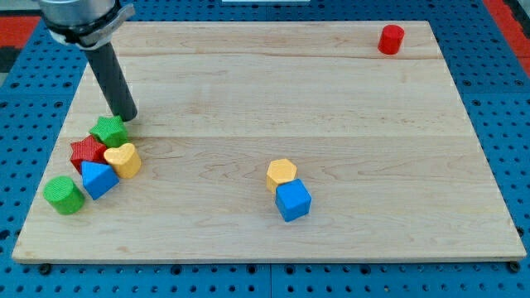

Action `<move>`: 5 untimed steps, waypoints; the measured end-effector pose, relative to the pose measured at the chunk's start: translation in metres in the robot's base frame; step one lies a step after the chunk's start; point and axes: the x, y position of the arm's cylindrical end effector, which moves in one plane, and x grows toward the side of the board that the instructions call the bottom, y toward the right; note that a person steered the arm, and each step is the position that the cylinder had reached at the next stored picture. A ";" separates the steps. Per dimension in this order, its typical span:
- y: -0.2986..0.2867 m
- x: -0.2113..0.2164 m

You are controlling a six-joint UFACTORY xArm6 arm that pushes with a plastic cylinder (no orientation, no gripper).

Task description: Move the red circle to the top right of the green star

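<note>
The red circle [391, 39], a short red cylinder, stands alone near the board's top right corner. The green star [108, 130] lies at the view's left, at the top of a cluster of blocks. My tip [127, 117] rests on the board just above and to the right of the green star, touching or nearly touching it, and far to the left of the red circle.
Below the green star lie a red star [86, 151], a yellow heart [124, 160], a blue block [98, 179] and a green cylinder [64, 194]. A yellow hexagon [281, 173] and a blue cube [292, 199] sit lower centre. The wooden board [265, 99] lies on blue pegboard.
</note>
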 end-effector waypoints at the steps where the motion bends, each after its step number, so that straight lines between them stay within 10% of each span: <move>1: 0.001 0.015; 5: 0.358 -0.076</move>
